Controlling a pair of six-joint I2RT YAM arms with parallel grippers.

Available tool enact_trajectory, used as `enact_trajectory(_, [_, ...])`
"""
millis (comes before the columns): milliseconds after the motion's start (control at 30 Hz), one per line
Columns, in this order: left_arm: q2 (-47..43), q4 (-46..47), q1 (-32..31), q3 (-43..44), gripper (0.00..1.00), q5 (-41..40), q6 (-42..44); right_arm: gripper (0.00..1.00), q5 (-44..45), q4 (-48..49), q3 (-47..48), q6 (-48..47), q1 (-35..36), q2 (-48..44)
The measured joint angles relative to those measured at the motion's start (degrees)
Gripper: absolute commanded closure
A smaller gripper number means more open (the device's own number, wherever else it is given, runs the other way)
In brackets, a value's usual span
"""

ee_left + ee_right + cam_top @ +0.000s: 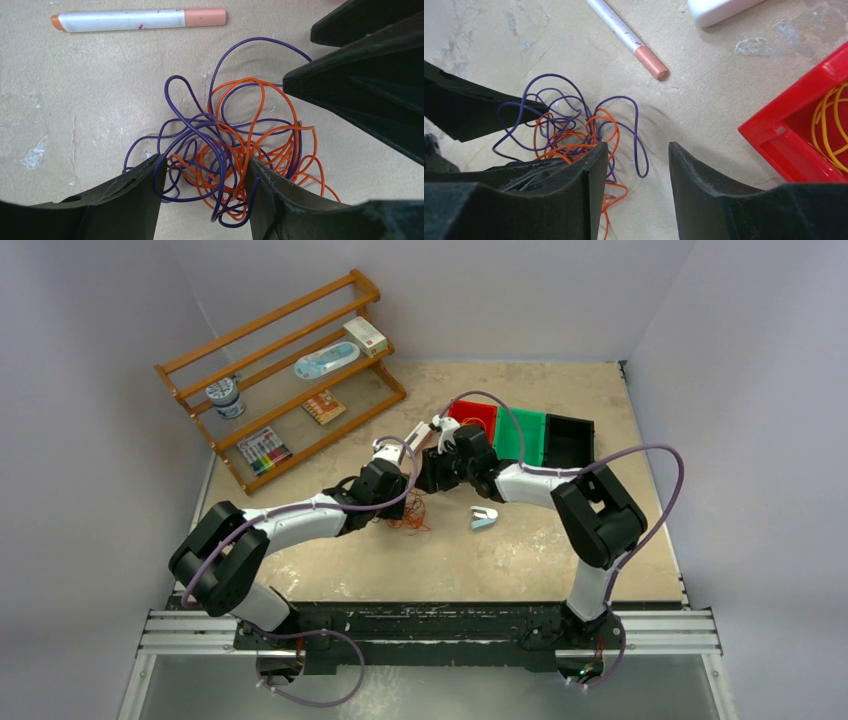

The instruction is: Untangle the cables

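Observation:
A tangle of thin orange and dark purple cables (235, 145) lies on the beige table (560, 560), also showing in the right wrist view (574, 130) and from above (408, 515). My left gripper (202, 165) is open, its jaws straddling the tangle with loops between the fingers. My right gripper (636, 150) is open and empty, just right of the tangle, one purple loop reaching between its fingers. From above both grippers meet over the tangle, the left (385, 480) beside the right (440, 465).
A white marker with an orange cap (140, 20) lies beyond the tangle, also in the right wrist view (629, 42). A red bin (809, 135) holds yellow wire (831, 125); green (525, 435) and black (568, 440) bins adjoin. A wooden rack (285, 375) stands far left. A small white-blue object (484, 518) lies nearby.

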Motion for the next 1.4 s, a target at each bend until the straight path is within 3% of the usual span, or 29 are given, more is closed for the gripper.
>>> enact_trajectory(133, [0.00, 0.04, 0.00, -0.07, 0.43, 0.00, 0.00, 0.58, -0.33, -0.09, 1.20, -0.17, 0.00, 2.43])
enact_trajectory(400, [0.22, 0.17, 0.00, -0.17, 0.41, -0.83, -0.02, 0.92, -0.09, -0.26, 2.62, -0.98, 0.00, 4.92])
enact_trajectory(500, [0.83, 0.55, 0.00, -0.17, 0.39, -2.10, -0.26, 1.00, 1.22, -0.37, 2.75, -1.38, 0.00, 4.59])
enact_trajectory(800, [5.73, 3.65, 0.00, -0.17, 0.36, -7.21, -2.69, 1.00, 3.52, -2.19, 1.77, -2.29, 0.00, -9.14])
enact_trajectory(1400, [9.33, 10.34, 0.00, -0.11, 0.51, -12.17, -3.15, 1.00, 13.97, -11.50, 9.03, -4.39, -3.69, -31.28])
